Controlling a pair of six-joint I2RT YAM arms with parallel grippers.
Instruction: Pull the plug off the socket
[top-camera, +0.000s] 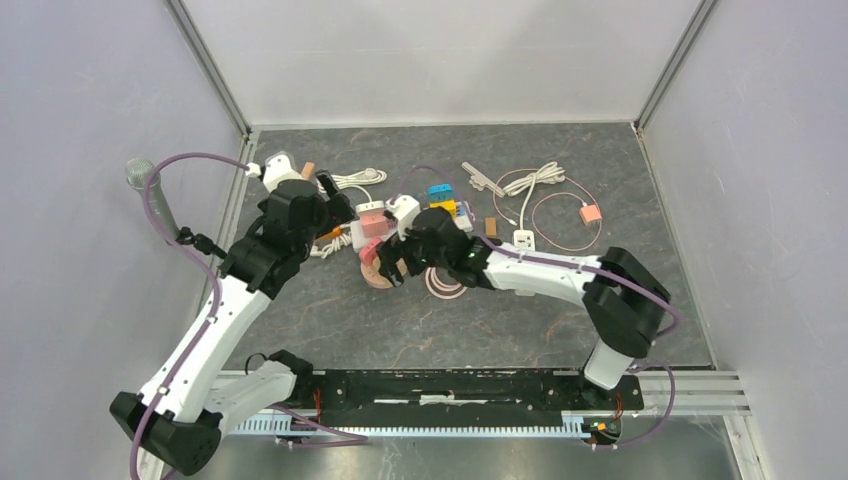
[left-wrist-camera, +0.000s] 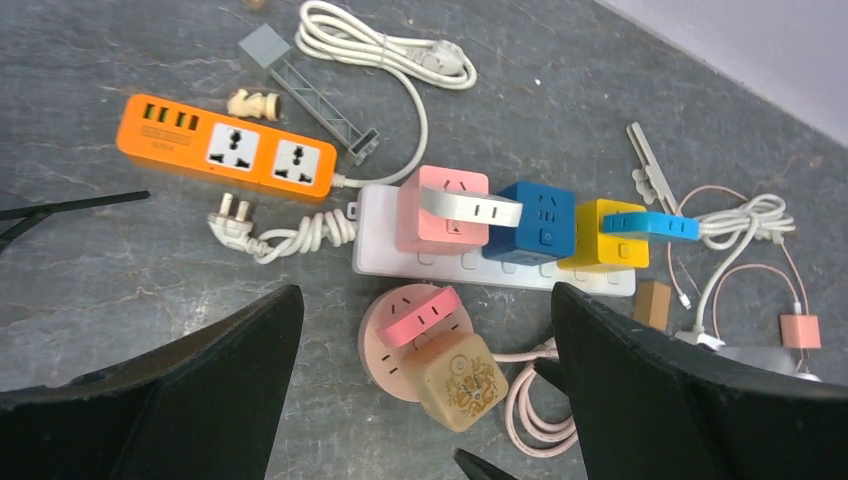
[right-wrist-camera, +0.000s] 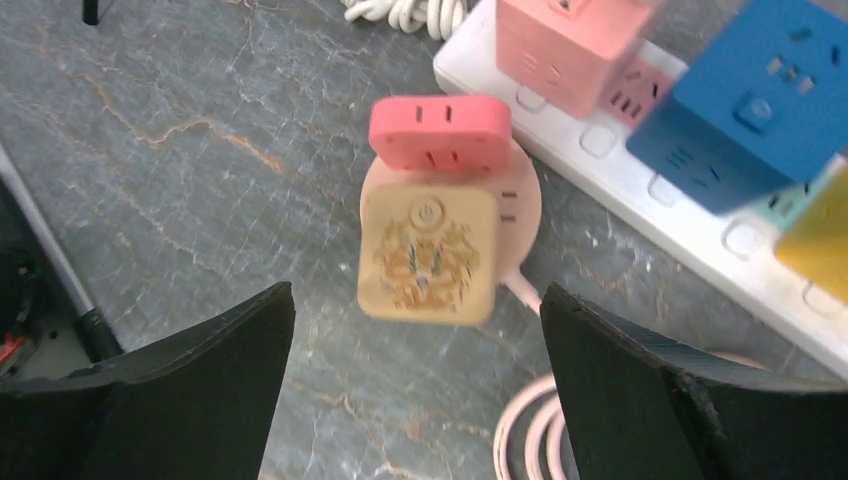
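A round pink socket lies on the dark table, in front of the white strip. A tan cube plug with a gold dragon print is plugged into it, beside a flat pink plug. My left gripper is open and hovers off to their back left, touching nothing. My right gripper is open too, its fingers on either side of the tan plug but still above it. The pink plug and the socket's rim lie just beyond. In the top view only the right gripper is over the socket; the left one is off to its back left.
A white power strip behind the socket carries pink, blue and yellow cube adapters. An orange strip lies to the far left, with white cables around it. A coiled pink cord runs from the socket. More chargers and cables lie to the right.
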